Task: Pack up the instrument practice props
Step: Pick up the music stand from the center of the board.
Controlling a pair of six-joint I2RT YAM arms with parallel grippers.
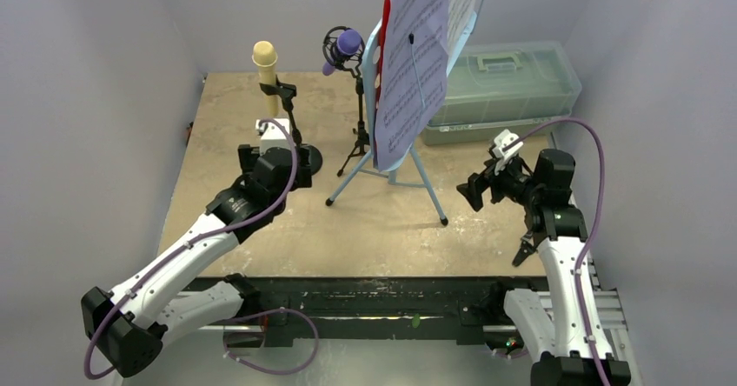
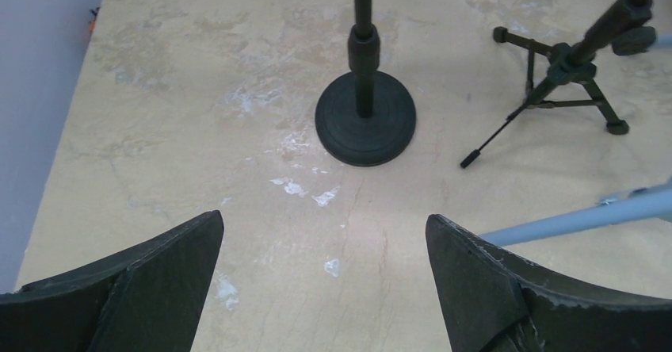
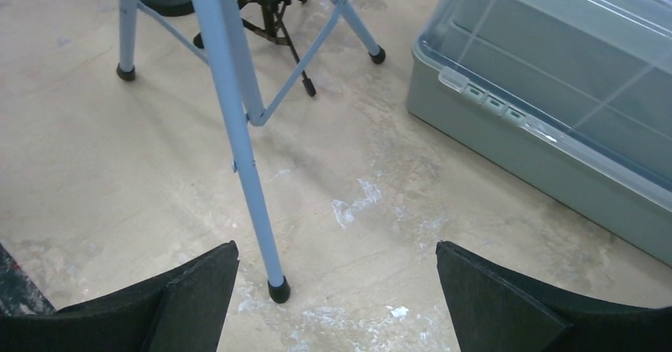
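Your left pincer (image 2: 325,233) and right pincer (image 3: 337,257) gape wide and empty above the scuffed beige worktop (image 1: 374,234).
Upper centre: printed sheet music (image 1: 417,64) on the light-blue, tubular-legged music rest (image 1: 371,47); a matte black disc-base mic holder (image 1: 308,158) stands left of it.

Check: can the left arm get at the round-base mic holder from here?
Probably yes. The left gripper is open and faces the round-base mic holder straight ahead, with only bare table between them. The tripod mic holder and the music rest's leg stand off to its right.

Robot lab booth: plain grey walls (image 1: 96,73), scuffed tabletop (image 1: 374,229), left arm (image 1: 182,260) and right arm (image 1: 565,264) on a rail (image 1: 382,303).
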